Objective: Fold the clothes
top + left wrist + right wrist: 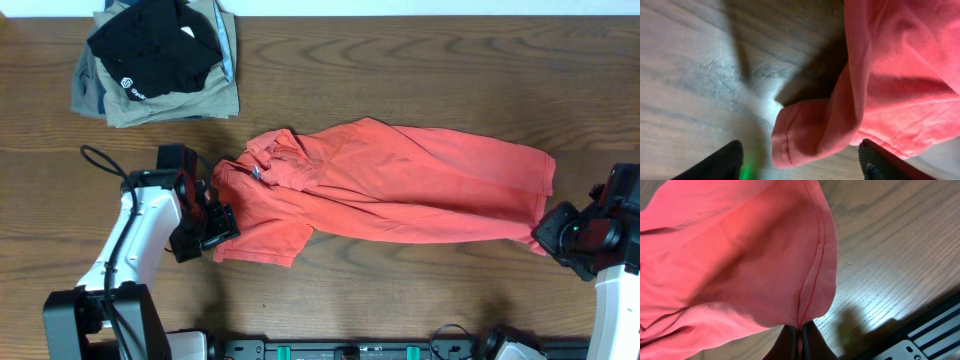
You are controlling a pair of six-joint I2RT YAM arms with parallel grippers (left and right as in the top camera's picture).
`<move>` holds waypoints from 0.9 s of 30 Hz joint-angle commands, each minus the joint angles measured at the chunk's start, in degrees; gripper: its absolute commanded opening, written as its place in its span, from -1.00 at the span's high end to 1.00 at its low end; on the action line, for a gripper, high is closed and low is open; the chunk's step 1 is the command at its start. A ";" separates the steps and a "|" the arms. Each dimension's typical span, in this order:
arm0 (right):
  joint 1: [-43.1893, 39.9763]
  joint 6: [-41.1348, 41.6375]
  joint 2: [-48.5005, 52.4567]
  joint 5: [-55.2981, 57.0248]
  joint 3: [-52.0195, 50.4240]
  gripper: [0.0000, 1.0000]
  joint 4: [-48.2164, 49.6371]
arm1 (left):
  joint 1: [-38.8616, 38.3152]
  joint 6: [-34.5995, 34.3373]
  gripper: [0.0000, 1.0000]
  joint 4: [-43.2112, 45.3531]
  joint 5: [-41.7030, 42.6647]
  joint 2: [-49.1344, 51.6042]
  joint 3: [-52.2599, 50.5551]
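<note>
Finds red-orange T-shirt (400, 185) lying rumpled across the middle of the table (420, 60), collar toward the left arm, hem toward the right. Records left gripper (218, 224) spread, fingers (732, 160) either side of the sleeve cuff (790, 145), not clamped. Records right gripper (545, 232) pressed together, pinching the hem corner. Notes folded garments (160, 70) at the far left corner, well apart.

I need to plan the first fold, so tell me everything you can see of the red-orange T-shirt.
The T-shirt is red-orange, soft knit cotton by its look, with stitched hems. It lies stretched out and rumpled on the wooden table, collar to the left, bottom hem to the right, no print showing. The right gripper is shut on a corner of the bottom hem; the open left gripper straddles a sleeve cuff.
</note>
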 commanded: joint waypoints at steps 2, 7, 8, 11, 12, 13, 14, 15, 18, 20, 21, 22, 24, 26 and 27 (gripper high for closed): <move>-0.76 -0.28 0.37 -1.07 -0.31 0.93 0.33 | 0.13 0.15 -0.47 1.95 0.11 0.46 -3.08; -0.76 -0.31 0.39 -1.22 -0.31 0.93 0.33 | 0.13 0.20 -0.04 4.98 0.11 0.46 -3.69; -0.76 -0.31 0.39 -1.22 -0.31 0.93 0.31 | 0.13 0.17 0.14 5.33 0.11 0.46 -3.69; -0.76 -0.35 0.39 -1.22 -0.31 0.92 0.24 | 0.13 0.15 0.70 5.09 0.11 0.46 -3.69; -0.76 -0.35 0.39 -1.22 -0.31 0.92 0.24 | 0.13 0.15 0.85 4.79 0.11 0.46 -3.69; -0.76 -0.35 0.39 -1.22 -0.31 0.93 0.24 | 0.13 0.15 0.88 4.35 0.11 0.46 -3.69; -0.76 -0.35 0.37 -1.25 -0.31 0.92 0.26 | 0.13 0.15 0.88 3.74 0.11 0.42 -3.67; -0.76 -0.33 0.39 -1.22 -0.31 0.92 0.28 | 0.13 0.15 0.88 3.13 0.07 0.42 -3.67; -0.76 -0.33 0.39 -1.22 -0.31 0.92 0.33 | 0.15 -2.45 0.88 0.26 -2.58 0.24 -2.82; -0.76 -0.35 0.39 -1.20 -0.31 0.92 0.33 | 0.31 -6.23 0.88 -2.64 -5.62 -0.44 -1.55; -0.76 -0.35 0.39 -1.18 -0.31 0.94 0.33 | 0.50 -8.39 0.88 -4.37 -6.80 -1.16 -0.68; -0.76 -0.33 0.39 -1.16 -0.31 0.95 0.33 | 0.66 -9.64 0.88 -5.64 -7.08 -1.90 -0.04; -0.76 -0.31 0.39 -1.09 -0.31 0.97 0.37 | 1.05 -11.65 0.88 -8.04 -7.04 -3.98 1.22; -0.76 0.02 0.39 -0.50 -0.31 0.98 0.48 | 1.16 -13.05 0.88 -9.81 -7.04 -6.86 2.01; -0.76 0.68 0.39 -0.02 -0.31 0.97 0.50 | 1.16 -13.70 0.88 -10.51 -7.02 -8.74 2.29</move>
